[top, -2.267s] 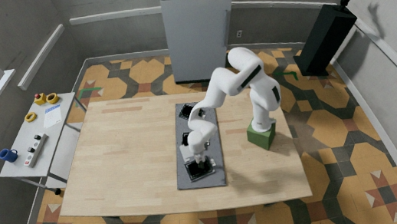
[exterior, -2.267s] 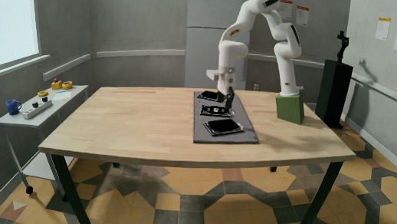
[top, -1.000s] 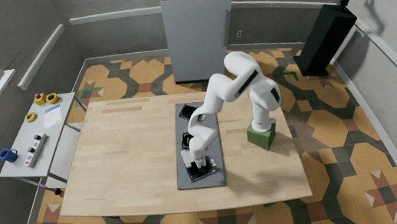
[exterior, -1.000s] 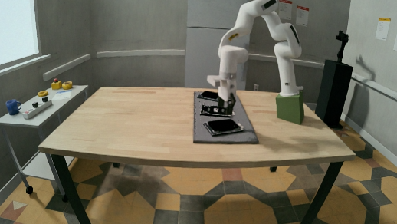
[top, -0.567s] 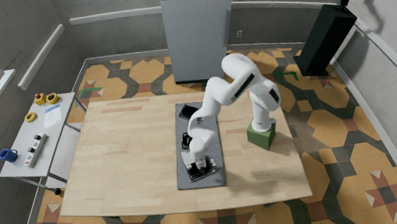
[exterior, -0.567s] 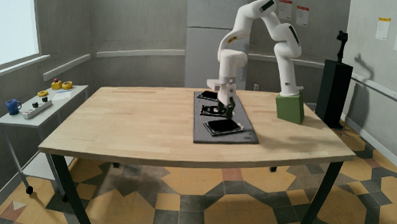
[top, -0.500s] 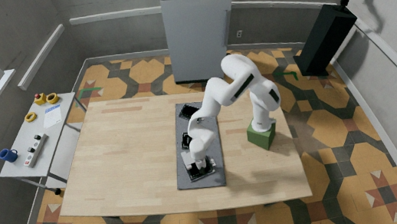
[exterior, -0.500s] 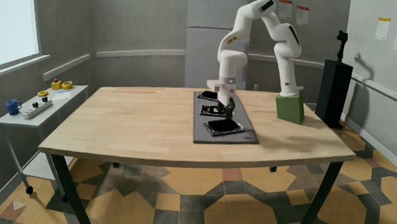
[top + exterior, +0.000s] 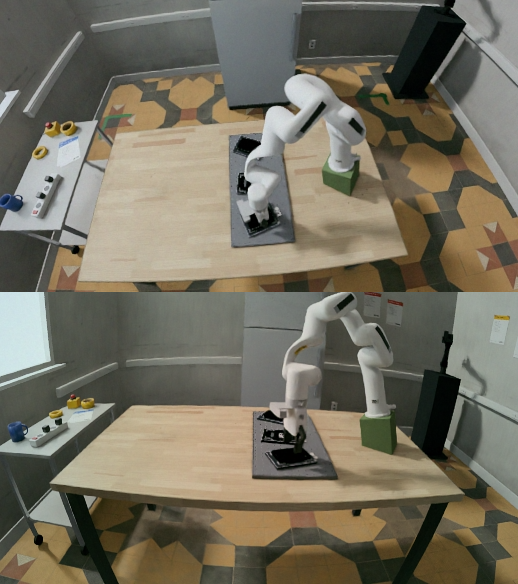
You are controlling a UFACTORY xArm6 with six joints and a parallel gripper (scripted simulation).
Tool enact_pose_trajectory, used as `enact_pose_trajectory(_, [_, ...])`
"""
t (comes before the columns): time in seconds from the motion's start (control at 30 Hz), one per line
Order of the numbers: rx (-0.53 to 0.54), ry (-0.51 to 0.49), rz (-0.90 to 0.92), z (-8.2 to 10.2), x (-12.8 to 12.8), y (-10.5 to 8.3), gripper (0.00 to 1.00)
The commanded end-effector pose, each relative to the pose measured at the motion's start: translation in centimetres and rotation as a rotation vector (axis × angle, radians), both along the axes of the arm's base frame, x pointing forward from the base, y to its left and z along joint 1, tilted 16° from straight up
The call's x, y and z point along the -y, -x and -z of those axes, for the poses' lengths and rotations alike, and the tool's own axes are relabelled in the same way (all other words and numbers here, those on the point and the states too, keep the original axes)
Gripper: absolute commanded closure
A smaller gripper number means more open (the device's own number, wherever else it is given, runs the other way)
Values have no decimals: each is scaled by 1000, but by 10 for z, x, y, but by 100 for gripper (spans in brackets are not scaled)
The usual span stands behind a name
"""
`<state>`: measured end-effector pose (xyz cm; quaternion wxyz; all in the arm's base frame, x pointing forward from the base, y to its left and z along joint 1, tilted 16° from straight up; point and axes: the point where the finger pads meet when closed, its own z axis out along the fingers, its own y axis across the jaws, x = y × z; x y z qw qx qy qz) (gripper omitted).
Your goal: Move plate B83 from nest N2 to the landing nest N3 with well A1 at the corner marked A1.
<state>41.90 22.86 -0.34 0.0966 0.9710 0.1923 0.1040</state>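
A grey mat lies on the wooden table and carries three dark nests in a row. The far one (image 9: 272,417) shows a dark plate; the middle one (image 9: 276,436) is empty. The nearest one holds a black plate (image 9: 291,457) lying flat, also in the overhead view (image 9: 262,221). Plate labels and nest signs are too small to read. My gripper (image 9: 299,442) is open and points down right over the nearest plate, at its far edge; in the overhead view (image 9: 261,217) it covers the plate's middle. I cannot tell if the fingers touch the plate.
The arm's green base block (image 9: 341,176) stands on the table right of the mat. A side cart (image 9: 45,175) at the left holds a blue mug, a button box and yellow tape rolls. A grey cabinet (image 9: 256,50) and a black tower (image 9: 425,50) stand behind.
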Motion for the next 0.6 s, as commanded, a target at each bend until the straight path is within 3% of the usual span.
enact_pose_trajectory(0.0, [4, -3, -1, 3, 0, -2, 0])
enact_pose_trajectory(0.57, [4, -3, -1, 9, 0, -4, 0])
